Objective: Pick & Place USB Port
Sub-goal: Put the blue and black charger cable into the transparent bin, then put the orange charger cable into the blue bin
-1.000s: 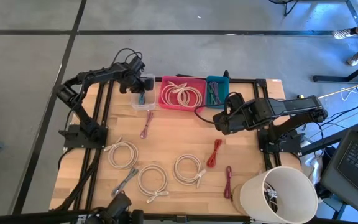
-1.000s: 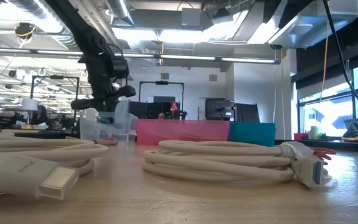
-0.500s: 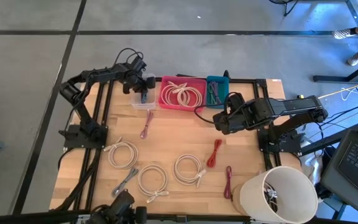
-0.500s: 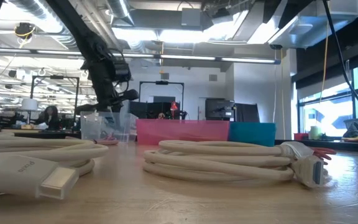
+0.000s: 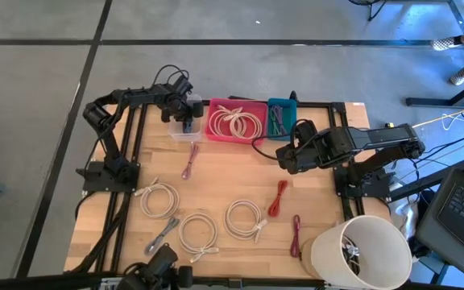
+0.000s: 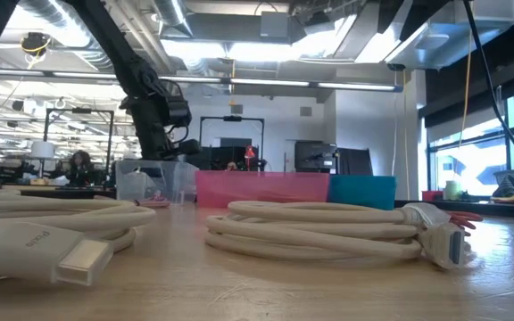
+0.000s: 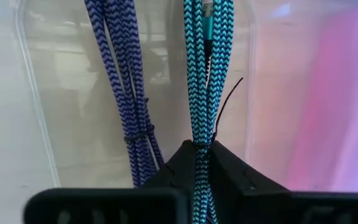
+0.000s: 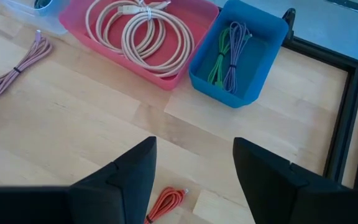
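Observation:
My left gripper (image 5: 186,119) is low over the clear bin (image 5: 184,130) at the table's far left and is shut on a teal braided cable bundle (image 7: 207,68). A dark blue braided bundle (image 7: 120,74) lies in the same bin beside it. In the low view the left gripper (image 6: 163,153) reaches down to the clear bin's rim (image 6: 154,169). My right gripper (image 5: 284,157) hovers open over bare wood near the blue bin (image 5: 281,118) and touches nothing. My left gripper pinches the teal bundle between its two fingers near the black tie (image 7: 201,147) around its strands. The fingers come from above, pointing down, and lie across the bundle. The bundle reaches ahead of the fingers into the clear bin; whether its far end rests on the floor I cannot tell.
A pink bin (image 5: 236,121) with coiled white cable stands between the clear and blue bins. Three white coils (image 5: 197,232), red cables (image 5: 277,197), a pink cable (image 5: 189,161) and a grey one (image 5: 163,234) lie on the wood. A white bucket (image 5: 361,250) stands at the near right corner.
My left gripper has come down from above the clear bin into its opening, shifting slightly toward the table's right, with the teal bundle lowered into the bin. The right arm has kept still.

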